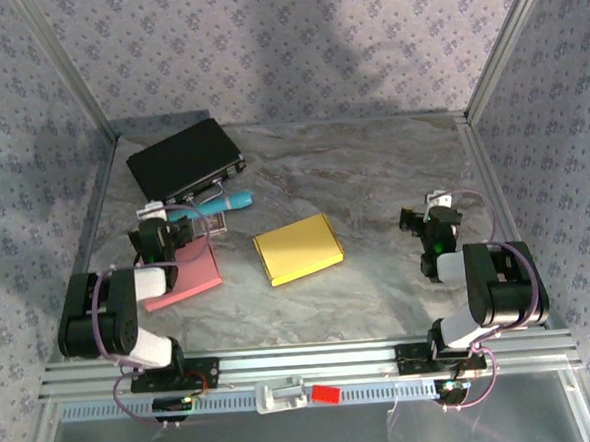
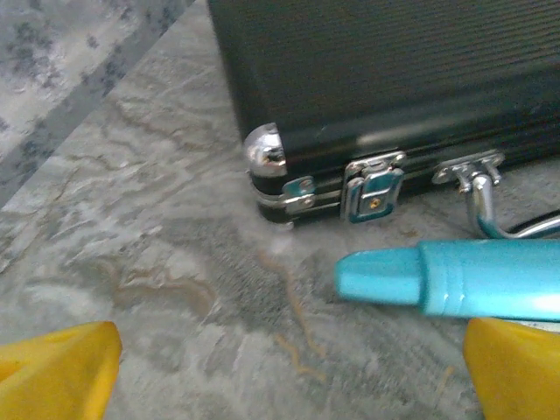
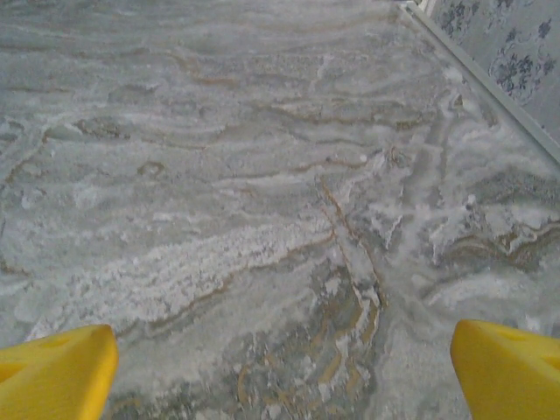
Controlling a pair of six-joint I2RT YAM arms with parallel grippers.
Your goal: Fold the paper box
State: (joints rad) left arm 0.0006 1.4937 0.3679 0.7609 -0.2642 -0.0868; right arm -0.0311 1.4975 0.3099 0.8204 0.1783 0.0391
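Yellow paper box (image 1: 297, 249) sits flat on the surface (image 1: 372, 176), untouched. Both the left fingers (image 2: 57, 372) and right fingers (image 3: 52, 372) are spread wide, empty.

**Left arm** (image 1: 111, 317) and **right arm** (image 1: 490, 289): blocky black joint housings alternate with rounded white link covers. Each arm rises from a flat black base plate (image 1: 174, 374). Thin purple cables (image 1: 101, 293) loop outside the housings from joint to joint and trail below the bases. A small green light (image 1: 438, 240) glows on the black wrist of the right arm. **Left gripper** (image 2: 284, 376) and **right gripper** (image 3: 282, 376): each carries two wedge-shaped fingers (image 2: 57, 367) of smooth, glossy yellow plastic with rounded edges and no visible markings.
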